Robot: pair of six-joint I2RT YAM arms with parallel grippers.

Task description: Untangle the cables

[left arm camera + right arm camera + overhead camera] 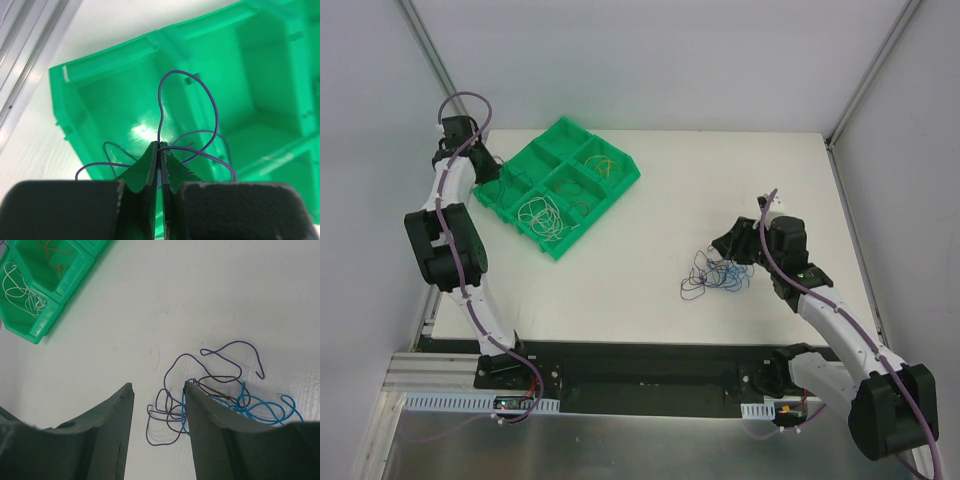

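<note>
A loose tangle of thin purple, blue and brown cables (715, 276) lies on the white table right of centre. My right gripper (725, 245) hovers over the tangle's far side. In the right wrist view it (158, 385) is open, with purple loops of the tangle (215, 390) between and behind its fingers, and the right finger covers some blue strands. My left gripper (485, 170) is at the left end of the green tray (620, 185). In the left wrist view it (161, 146) is shut on a thin purple cable (162, 100) that loops up over a tray compartment (100, 65).
The tray has several compartments. One holds white cables (542, 215), and others hold yellow and orange cables (605, 165). An aluminium frame rail (30, 65) runs along the table's left edge, close to the tray. Grey walls enclose the table.
</note>
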